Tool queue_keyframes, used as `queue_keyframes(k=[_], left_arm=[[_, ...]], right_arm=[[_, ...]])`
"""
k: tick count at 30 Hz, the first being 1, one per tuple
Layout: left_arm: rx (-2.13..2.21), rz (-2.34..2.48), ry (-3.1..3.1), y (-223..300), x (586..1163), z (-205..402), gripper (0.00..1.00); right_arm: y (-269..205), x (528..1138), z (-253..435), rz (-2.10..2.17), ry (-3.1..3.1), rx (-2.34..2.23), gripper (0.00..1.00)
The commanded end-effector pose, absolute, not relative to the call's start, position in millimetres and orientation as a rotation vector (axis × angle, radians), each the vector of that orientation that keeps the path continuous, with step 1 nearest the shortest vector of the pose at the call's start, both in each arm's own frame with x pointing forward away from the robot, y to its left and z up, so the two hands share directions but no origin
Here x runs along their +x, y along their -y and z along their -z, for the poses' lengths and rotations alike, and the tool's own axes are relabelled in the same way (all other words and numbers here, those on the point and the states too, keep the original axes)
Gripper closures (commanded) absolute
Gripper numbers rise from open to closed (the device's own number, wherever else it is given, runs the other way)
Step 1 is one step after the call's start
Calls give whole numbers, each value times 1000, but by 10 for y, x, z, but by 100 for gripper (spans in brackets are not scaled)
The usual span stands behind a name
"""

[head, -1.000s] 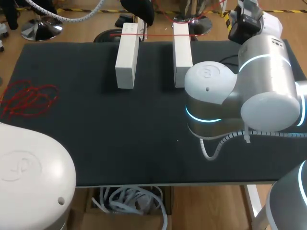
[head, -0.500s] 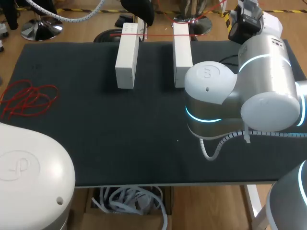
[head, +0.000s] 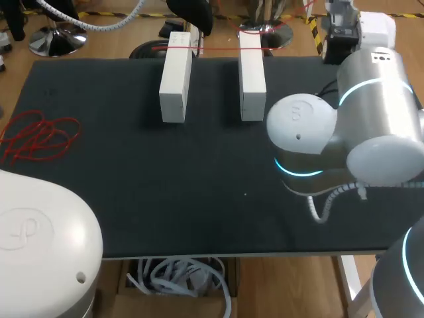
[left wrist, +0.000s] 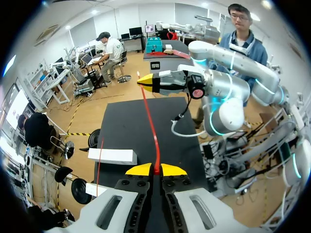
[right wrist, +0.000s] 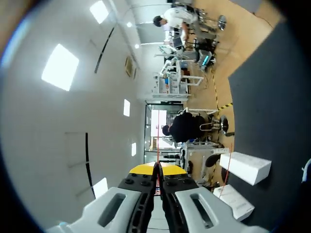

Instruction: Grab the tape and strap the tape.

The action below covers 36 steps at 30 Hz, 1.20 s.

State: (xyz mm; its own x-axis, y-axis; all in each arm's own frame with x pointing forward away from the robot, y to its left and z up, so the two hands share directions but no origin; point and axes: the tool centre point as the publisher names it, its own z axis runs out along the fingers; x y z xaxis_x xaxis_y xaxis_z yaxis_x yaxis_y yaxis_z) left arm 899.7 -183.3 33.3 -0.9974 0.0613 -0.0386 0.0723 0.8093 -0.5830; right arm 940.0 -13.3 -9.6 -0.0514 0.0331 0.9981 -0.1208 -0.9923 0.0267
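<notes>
Tape (head: pixel 218 48) from overhead?

Stretched across the far ends of both blocks (head: pixel 175 76). Right arm (head: pixel 358 126) is bent over the table's (head: pixel 132 199) right side.

Left wrist?

Left gripper (left wrist: pixel 156 170) has its fingers together on a separate tape, which runs to the right gripper (left wrist: pixel 146 80).

Right wrist?

Fingers pinched on it too. A harder pull could slip it free.

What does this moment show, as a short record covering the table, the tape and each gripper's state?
table: black table
blocks: left white block and right white block, side by side near the far edge
tape: red tape sagging between the two grippers
loose pile: red tangle at the table's left edge
left gripper: shut on the tape
right gripper: shut on the tape
</notes>
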Motion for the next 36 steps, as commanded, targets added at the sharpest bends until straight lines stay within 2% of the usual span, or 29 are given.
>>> queue_keyframes(k=[1, 14, 36], left_arm=[[108, 952, -2974, 1828, 8991, -345, 100], [108, 952, -2974, 1828, 8991, -345, 100], [108, 952, -2974, 1828, 8991, -345, 100]], right_arm=[[271, 9358, 10, -2057, -310, 2029, 100], [228, 9271, 46, -1890, -735, 1662, 100], [209, 9283, 23, -1860, -749, 1653, 100]])
